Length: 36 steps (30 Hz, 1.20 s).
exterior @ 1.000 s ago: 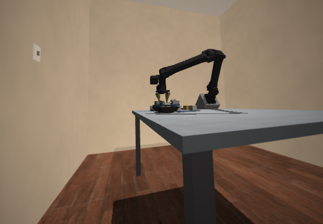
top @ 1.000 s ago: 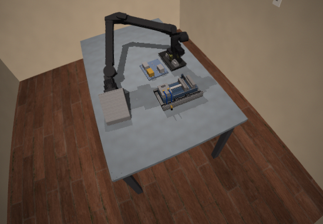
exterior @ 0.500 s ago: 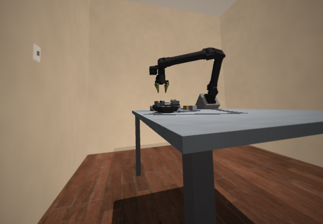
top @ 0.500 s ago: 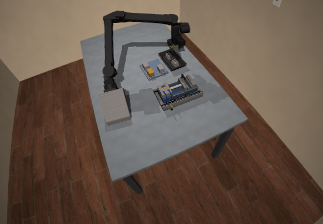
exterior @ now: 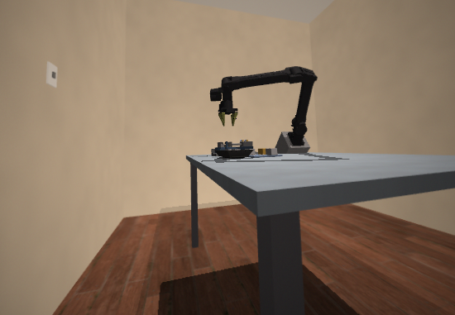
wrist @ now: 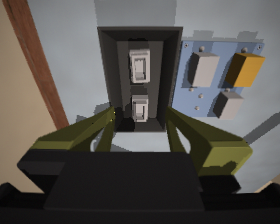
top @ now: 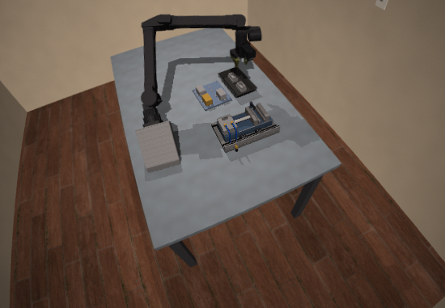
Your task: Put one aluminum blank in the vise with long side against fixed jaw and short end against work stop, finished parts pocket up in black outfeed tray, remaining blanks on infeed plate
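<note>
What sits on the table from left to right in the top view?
Gray ribbed block → infeed plate with two gray blanks and a yellow one → black outfeed tray holding two pocketed parts. The vise overlaps these, so it is left out.
</note>
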Each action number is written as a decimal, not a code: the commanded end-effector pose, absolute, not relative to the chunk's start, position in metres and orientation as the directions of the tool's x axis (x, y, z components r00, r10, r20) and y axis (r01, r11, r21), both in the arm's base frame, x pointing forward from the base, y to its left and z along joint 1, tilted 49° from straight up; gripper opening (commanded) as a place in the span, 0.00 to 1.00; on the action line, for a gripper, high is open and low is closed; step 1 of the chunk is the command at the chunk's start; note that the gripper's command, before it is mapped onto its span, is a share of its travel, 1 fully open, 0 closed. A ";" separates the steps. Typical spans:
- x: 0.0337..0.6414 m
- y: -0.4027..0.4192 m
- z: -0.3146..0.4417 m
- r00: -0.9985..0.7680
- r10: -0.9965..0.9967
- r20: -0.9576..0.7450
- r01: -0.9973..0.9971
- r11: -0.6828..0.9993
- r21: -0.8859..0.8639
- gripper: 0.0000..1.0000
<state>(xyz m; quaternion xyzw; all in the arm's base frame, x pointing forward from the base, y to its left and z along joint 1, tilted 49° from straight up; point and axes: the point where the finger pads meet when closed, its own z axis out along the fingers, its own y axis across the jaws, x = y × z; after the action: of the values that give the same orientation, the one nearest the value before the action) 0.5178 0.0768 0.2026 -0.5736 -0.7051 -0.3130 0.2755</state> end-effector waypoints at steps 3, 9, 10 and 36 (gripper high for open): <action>0.527 0.071 0.210 -0.213 0.640 0.738 0.977 0.149 0.153 0.00; 0.525 0.080 0.207 -0.216 0.637 0.740 0.976 0.161 0.147 0.00; 0.524 0.081 0.207 -0.217 0.636 0.740 0.976 0.162 0.146 0.00; 0.523 0.086 0.205 -0.218 0.635 0.741 0.975 0.168 0.142 0.00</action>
<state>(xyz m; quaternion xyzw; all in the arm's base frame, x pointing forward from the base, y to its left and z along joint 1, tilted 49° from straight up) 0.5178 0.0768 0.2025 -0.5722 -0.7062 -0.3134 0.2750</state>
